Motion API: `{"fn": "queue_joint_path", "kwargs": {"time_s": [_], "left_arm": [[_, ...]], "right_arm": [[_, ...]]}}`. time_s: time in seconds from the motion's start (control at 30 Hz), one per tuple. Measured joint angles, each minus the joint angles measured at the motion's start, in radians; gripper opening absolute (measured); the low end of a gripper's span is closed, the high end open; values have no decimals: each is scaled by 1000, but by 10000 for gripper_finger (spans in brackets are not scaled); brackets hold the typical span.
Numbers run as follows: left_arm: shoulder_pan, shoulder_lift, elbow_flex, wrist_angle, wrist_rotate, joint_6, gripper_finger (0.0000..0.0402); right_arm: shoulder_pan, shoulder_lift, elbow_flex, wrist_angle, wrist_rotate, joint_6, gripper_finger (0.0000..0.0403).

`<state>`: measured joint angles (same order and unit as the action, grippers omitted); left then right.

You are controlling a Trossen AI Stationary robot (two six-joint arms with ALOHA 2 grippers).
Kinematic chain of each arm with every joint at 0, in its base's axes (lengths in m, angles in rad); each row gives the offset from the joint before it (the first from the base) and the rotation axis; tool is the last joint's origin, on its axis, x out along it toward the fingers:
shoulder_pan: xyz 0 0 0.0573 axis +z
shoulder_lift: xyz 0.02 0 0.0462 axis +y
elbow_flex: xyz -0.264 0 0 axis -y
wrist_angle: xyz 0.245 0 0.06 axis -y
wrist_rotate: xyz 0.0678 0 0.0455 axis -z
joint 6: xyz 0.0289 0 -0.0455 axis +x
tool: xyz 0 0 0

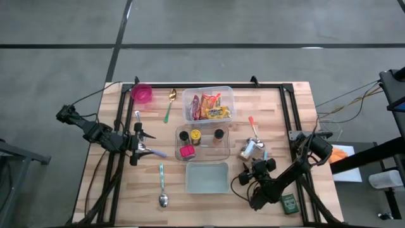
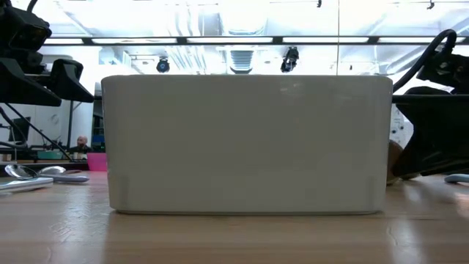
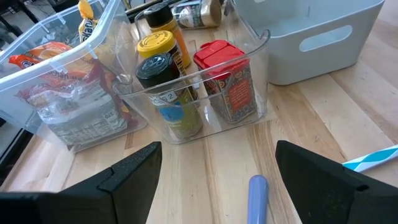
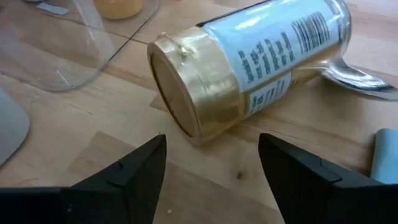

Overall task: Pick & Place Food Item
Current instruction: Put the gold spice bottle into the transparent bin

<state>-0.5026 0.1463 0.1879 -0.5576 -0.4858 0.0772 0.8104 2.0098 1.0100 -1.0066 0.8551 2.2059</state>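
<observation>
A glass jar (image 4: 249, 68) with a gold lid (image 4: 193, 93) and a pale blue label lies on its side on the table, at the right (image 1: 248, 149). My right gripper (image 4: 211, 163) is open just in front of the lid, one finger on each side, touching nothing; in the high view my right gripper (image 1: 258, 166) is just on the near side of the jar. My left gripper (image 3: 217, 174) waits open at the table's left (image 1: 144, 148), above a lavender utensil handle (image 3: 258, 193).
A clear bin of spice jars (image 1: 202, 140) stands mid-table, with a clear bin of snack packets (image 1: 207, 104) beyond it and a pale grey bin (image 1: 206, 177) on its near side. A spoon bowl (image 4: 357, 76) lies against the jar. A pink cup (image 1: 142, 94) and spoons (image 1: 162, 190) lie on the left.
</observation>
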Motion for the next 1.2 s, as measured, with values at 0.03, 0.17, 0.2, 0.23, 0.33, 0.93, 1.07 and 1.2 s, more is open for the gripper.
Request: {"fn": "queue_joint_path", "kwargs": {"time_s": [0.03, 0.17, 0.2, 0.23, 0.33, 0.93, 1.07, 1.2], "left_arm": [[0, 0, 0, 0, 0, 0, 317], [0, 0, 0, 0, 0, 0, 317], [0, 0, 0, 0, 0, 0, 317], [0, 0, 0, 0, 0, 0, 317], [0, 0, 0, 0, 0, 0, 317], [0, 0, 0, 0, 0, 0, 317], [0, 0, 0, 0, 0, 0, 317], [0, 0, 0, 0, 0, 0, 317]], "right_arm": [[0, 0, 0, 0, 0, 0, 250], [0, 0, 0, 0, 0, 0, 250], [0, 0, 0, 0, 0, 0, 250], [0, 0, 0, 0, 0, -1, 250], [0, -2, 0, 0, 0, -9, 250], [-12, -191, 136, -267, 16, -184, 251], [-64, -242, 114, -241, 18, -307, 251], [-121, -300, 76, -154, 18, -444, 251]]}}
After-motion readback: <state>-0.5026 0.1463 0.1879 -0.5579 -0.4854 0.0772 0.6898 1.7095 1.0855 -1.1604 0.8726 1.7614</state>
